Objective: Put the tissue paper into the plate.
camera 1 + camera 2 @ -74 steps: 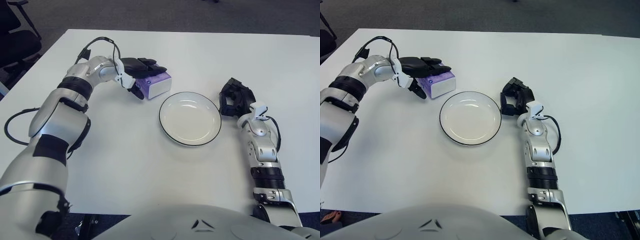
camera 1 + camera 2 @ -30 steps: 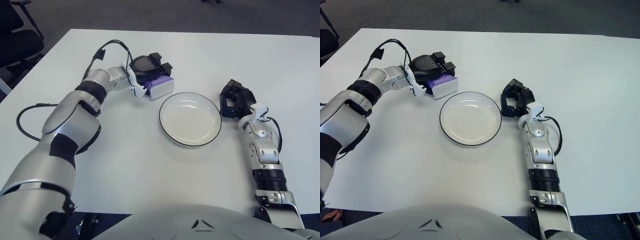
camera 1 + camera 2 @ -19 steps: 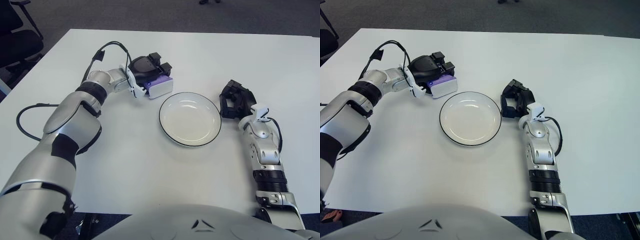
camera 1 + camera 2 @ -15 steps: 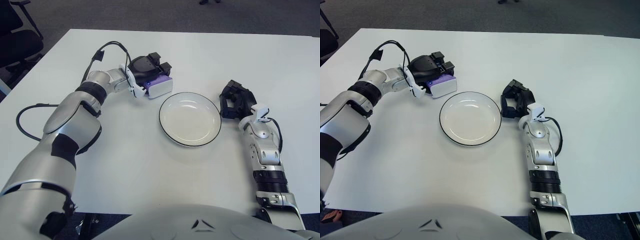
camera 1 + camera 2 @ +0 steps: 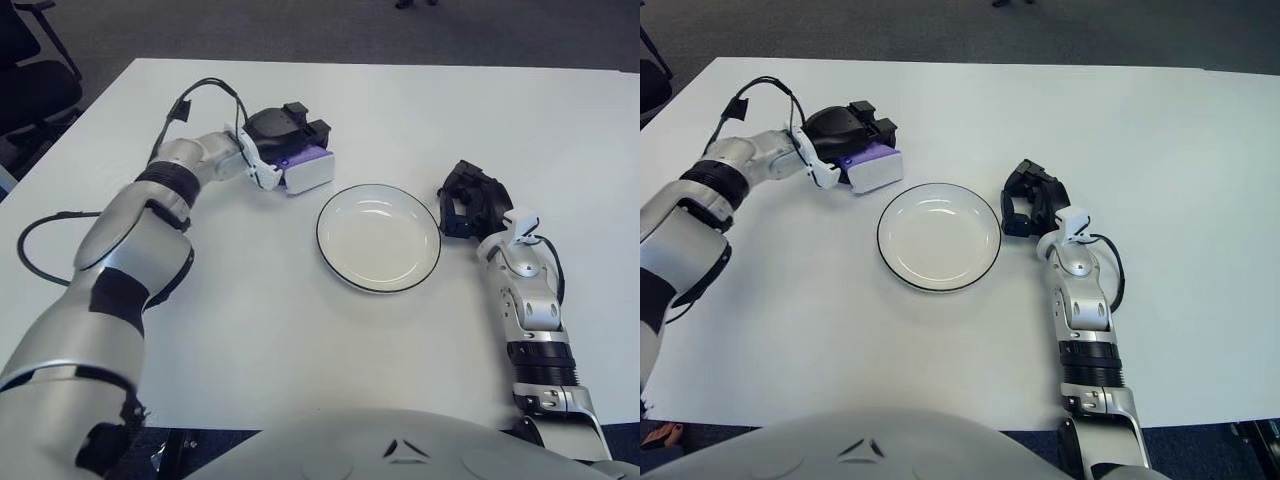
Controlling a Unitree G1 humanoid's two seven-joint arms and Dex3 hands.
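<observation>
The tissue paper pack (image 5: 305,168) is a small purple and white packet, up-left of the white, dark-rimmed plate (image 5: 378,237). My left hand (image 5: 281,130) is curled over the pack's top and holds it; whether the pack is clear of the table I cannot tell. The plate holds nothing. My right hand (image 5: 468,198) shows just right of the plate's rim, with its black fingers curled and nothing in them.
Everything sits on a white table (image 5: 300,330) whose far edge (image 5: 400,66) meets grey carpet. A black office chair (image 5: 35,75) stands off the table's far left corner. A black cable loops off my left forearm (image 5: 205,85).
My left hand, shut on the tissue pack, has shifted a little to the left and farther back. The right hand and plate have stayed put.
</observation>
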